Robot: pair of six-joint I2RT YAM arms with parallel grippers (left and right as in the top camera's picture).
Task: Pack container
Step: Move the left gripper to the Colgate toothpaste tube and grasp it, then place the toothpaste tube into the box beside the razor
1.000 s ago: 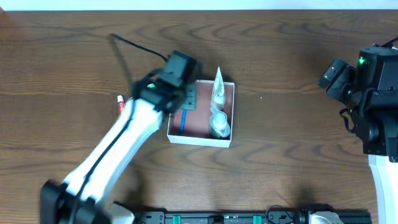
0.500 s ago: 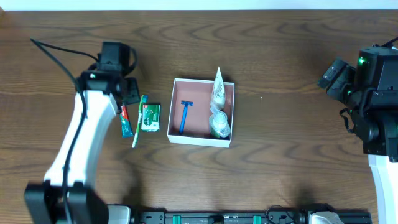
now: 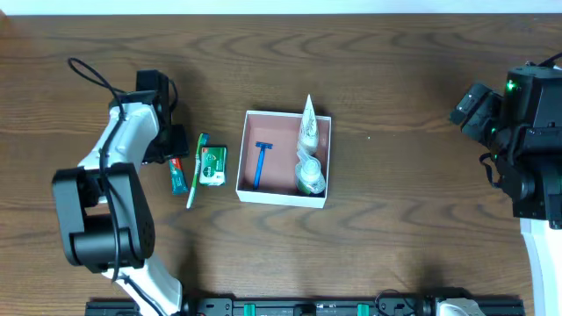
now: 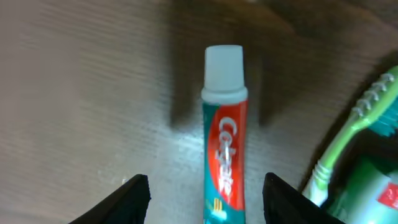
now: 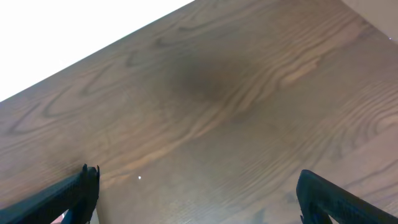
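The container [image 3: 279, 197], white-walled with a pink-brown inside, sits mid-table. It holds a blue razor [image 3: 262, 164], a white tube [image 3: 308, 123] and a small green-and-clear item [image 3: 309, 175]. Left of it lie a Colgate toothpaste tube [image 3: 177, 176], a green toothbrush [image 3: 197, 169] and a green soap box [image 3: 211, 165]. My left gripper [image 3: 173, 147] is open over the toothpaste. In the left wrist view its fingers [image 4: 208, 199] straddle the toothpaste tube [image 4: 224, 155], with the toothbrush [image 4: 357, 127] at the right. My right gripper [image 3: 471, 107] is open and empty at the far right, over bare wood [image 5: 205, 199].
The table is dark wood. A black cable [image 3: 92, 75] loops behind the left arm. The right arm's gripper is at the right edge. The table's white far edge [image 5: 74, 37] shows in the right wrist view.
My left arm has swung left from over the container to the toothpaste and now sits low over it. The razor lies uncovered in the container. The right arm has not moved.
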